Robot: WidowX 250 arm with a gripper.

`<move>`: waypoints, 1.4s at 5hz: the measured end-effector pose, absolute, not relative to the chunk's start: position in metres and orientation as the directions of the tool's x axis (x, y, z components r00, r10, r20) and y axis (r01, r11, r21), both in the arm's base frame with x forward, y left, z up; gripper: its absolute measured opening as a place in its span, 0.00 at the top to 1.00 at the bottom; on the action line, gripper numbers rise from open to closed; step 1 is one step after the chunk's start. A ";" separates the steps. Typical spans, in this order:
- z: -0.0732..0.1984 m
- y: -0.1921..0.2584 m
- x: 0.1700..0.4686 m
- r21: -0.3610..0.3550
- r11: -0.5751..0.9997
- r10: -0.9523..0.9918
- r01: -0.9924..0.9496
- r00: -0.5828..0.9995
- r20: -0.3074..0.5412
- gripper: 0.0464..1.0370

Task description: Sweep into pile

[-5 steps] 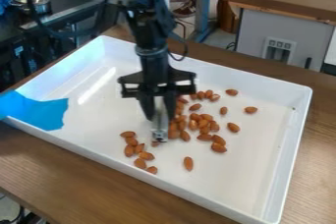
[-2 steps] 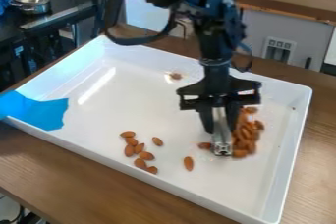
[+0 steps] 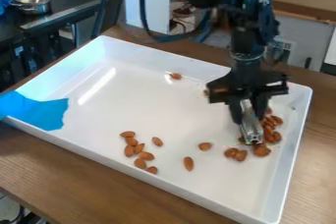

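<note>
Gripping an upright but slightly tilted silver metal tool (image 3: 250,130) between its two black fingers, my end effector (image 3: 248,112) hangs over the right part of a large white rectangular tray (image 3: 151,110) with raised walls. The tool's lower end is down among brown, teardrop-shaped almonds (image 3: 270,127). The densest bunch lies just beside the tool, between it and the tray's right wall, with some almonds overlapping or partly hidden from me. One sits right by the tool's foot, and two more touch each other just to its left. Farther left, I see one almond alone and another nearer the tray's front wall. A loose group of seven lies well apart from my tool, toward the front left, with a single one near it. One more rests by the back wall, and a blurred one shows beside my end effector. A torn, bright blue sheet (image 3: 36,111) covers the tray's left corner. My tray stands on a brown wood-grain table (image 3: 39,164); behind, a shiny metal bowl with handles (image 3: 31,1) sits on a dark counter (image 3: 18,20).
</note>
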State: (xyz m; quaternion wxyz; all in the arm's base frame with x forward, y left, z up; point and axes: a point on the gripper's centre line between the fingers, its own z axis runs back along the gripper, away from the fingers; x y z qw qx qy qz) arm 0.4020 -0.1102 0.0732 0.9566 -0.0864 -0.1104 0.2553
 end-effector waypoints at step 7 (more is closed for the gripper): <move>0.179 0.026 0.298 -0.118 0.749 0.660 -0.652 0.719 0.218 0.68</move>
